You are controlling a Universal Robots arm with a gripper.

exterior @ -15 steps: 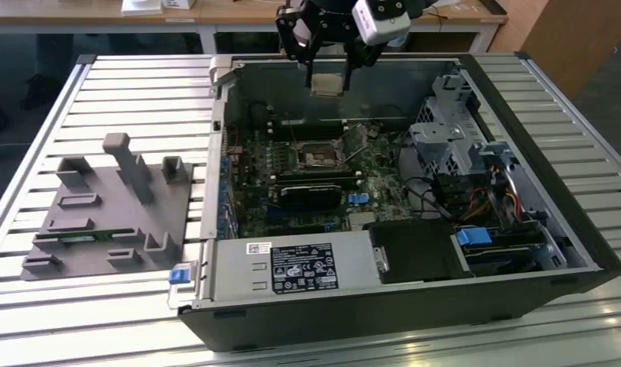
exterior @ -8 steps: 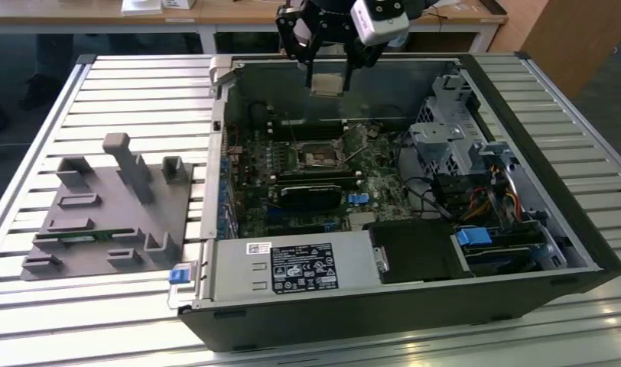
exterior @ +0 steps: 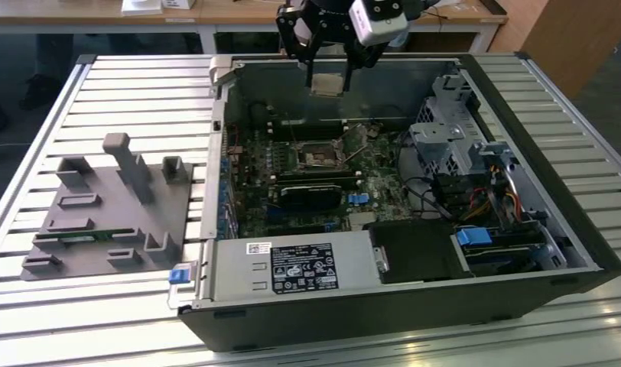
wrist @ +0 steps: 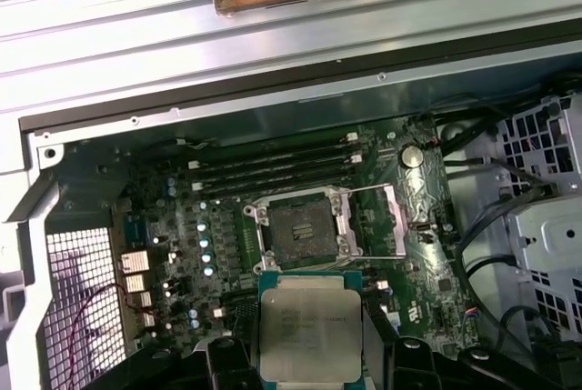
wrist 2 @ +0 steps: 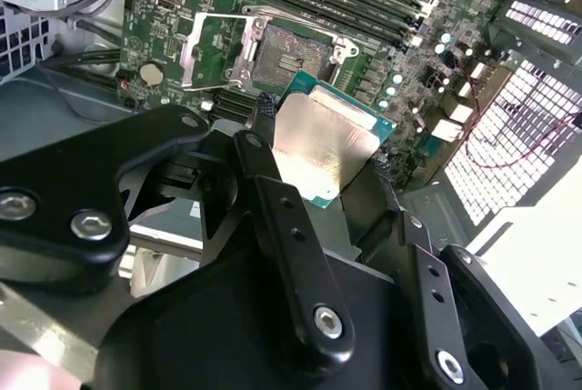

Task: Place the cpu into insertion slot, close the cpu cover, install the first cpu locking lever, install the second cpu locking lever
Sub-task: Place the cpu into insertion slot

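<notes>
My gripper (exterior: pixel 328 75) hangs above the back of the open computer case, shut on the cpu (exterior: pixel 328 83), a flat square chip with a silvery top. Both wrist views show the cpu (wrist 2: pixel 327 146) (wrist: pixel 309 326) clamped by its edges between the black fingers (wrist 2: pixel 273 199). The insertion slot (exterior: pixel 319 158) (wrist 2: pixel 286 54) (wrist: pixel 302 226) lies uncovered on the green board below, apart from the chip. The cpu cover (wrist 2: pixel 190 52) (wrist: pixel 396 222), a thin metal frame, is swung open beside the socket.
The case (exterior: pixel 555 222) lies on a slatted metal table (exterior: pixel 137 99). Long black memory slots (wrist: pixel 273 167) run beside the socket. Drive cages and cables (exterior: pixel 453 153) fill the exterior view's right of the case. A grey fixture block (exterior: pixel 106 214) stands on the table at the exterior view's left.
</notes>
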